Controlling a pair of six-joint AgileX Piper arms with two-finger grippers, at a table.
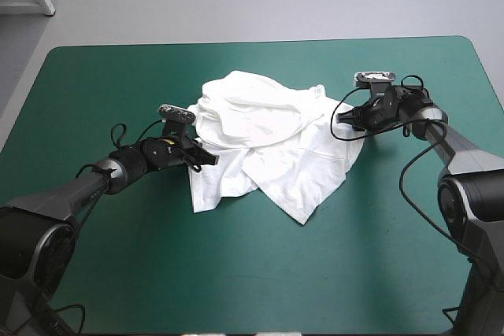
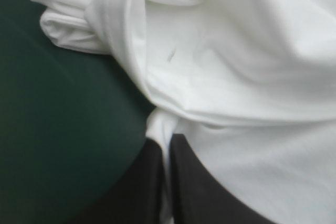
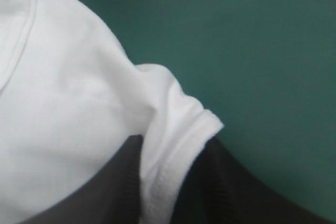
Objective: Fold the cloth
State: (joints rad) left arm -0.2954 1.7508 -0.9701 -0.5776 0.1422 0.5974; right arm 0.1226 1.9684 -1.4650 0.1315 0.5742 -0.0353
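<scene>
White T-shirt (image 1: 272, 143) heaped at the middle of the teal-green desk (image 1: 252, 281), left jaws pinched on a fold at its left edge, right jaws closing on a hemmed edge at its right side.

The high view overlooks the whole bench (image 1: 118, 76); wrist views sit close behind the left claw (image 2: 167, 145) and right claw (image 3: 173, 148), all sharing the T-shirt (image 1: 268, 139).

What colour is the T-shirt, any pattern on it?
The T-shirt is plain white, no print visible; clearest in the high view.
</scene>
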